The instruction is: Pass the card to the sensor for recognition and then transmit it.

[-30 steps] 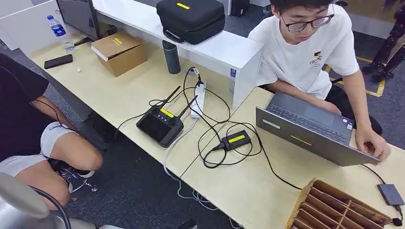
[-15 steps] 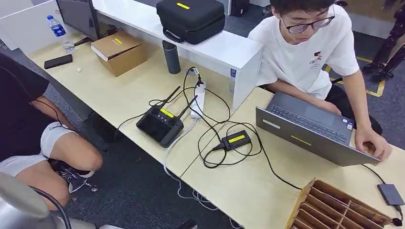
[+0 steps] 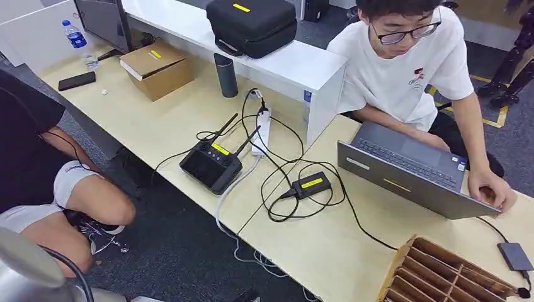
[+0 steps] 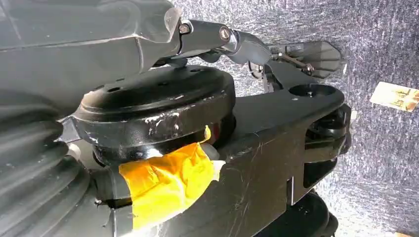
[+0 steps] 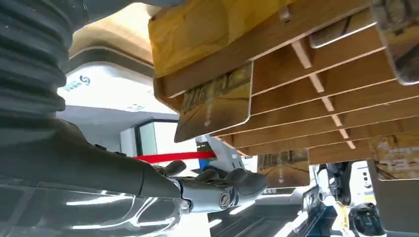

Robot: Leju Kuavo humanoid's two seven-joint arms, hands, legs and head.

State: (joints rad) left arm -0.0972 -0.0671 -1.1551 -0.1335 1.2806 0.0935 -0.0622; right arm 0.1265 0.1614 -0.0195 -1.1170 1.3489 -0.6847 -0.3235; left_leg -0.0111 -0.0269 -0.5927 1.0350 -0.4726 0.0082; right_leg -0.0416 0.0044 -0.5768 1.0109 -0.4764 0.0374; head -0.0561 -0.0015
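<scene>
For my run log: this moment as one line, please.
phase: card pickup | right hand: near card in rack, grip unclear | sensor: bare

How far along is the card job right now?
Nothing looks done yet: a card sits in the wooden rack. In hand: the right hand is close beside it, holding nothing. Left: pulling the card out, showing it to the sensor, probably the yellow-labelled black box, then passing it on.

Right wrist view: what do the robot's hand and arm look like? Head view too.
The right hand has a grey ribbed wrist cover, a thick smooth grey thumb and darker glossy fingers. In the head view, the left arm is a silver shell crossed by a black cable.
</scene>
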